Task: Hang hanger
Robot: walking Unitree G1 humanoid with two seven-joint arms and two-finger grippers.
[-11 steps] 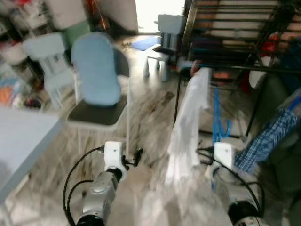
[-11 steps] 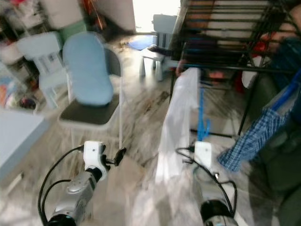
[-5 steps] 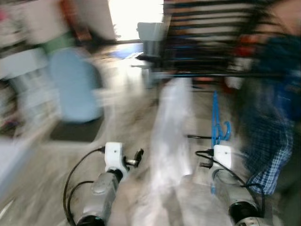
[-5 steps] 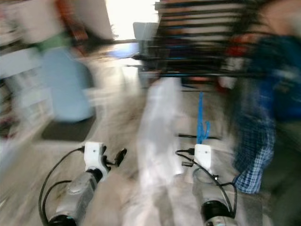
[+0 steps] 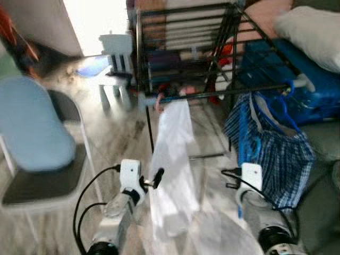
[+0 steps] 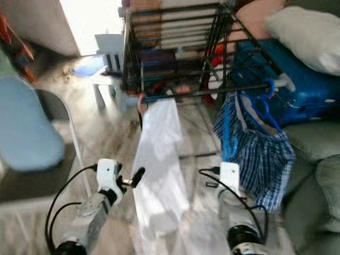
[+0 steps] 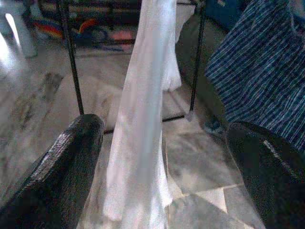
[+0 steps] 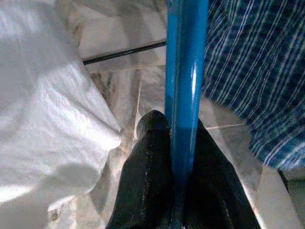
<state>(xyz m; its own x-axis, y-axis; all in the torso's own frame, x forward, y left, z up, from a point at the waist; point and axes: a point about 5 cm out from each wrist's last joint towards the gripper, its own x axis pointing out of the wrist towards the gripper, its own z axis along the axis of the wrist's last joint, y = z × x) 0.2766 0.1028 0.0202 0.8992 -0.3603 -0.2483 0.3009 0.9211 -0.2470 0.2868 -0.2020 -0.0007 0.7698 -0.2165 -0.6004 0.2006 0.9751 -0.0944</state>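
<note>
Fingers [image 8: 152, 191] clamp blue hanger [image 8: 185, 86], seemingly upright.

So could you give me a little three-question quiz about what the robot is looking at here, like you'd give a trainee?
1. True or false: the right gripper is shut on a blue hanger.
2. Which garment already hangs from the black drying rack beside the blue checked shirt?
A. a white garment
B. a red towel
C. a green jacket
3. Fill in the missing word: the fingers of the left gripper stand ____, with nothing between them.

Key:
1. True. The right wrist view shows the blue bar clamped between the black fingers.
2. A. The white garment hangs from the rack's front bar.
3. Open.
</note>
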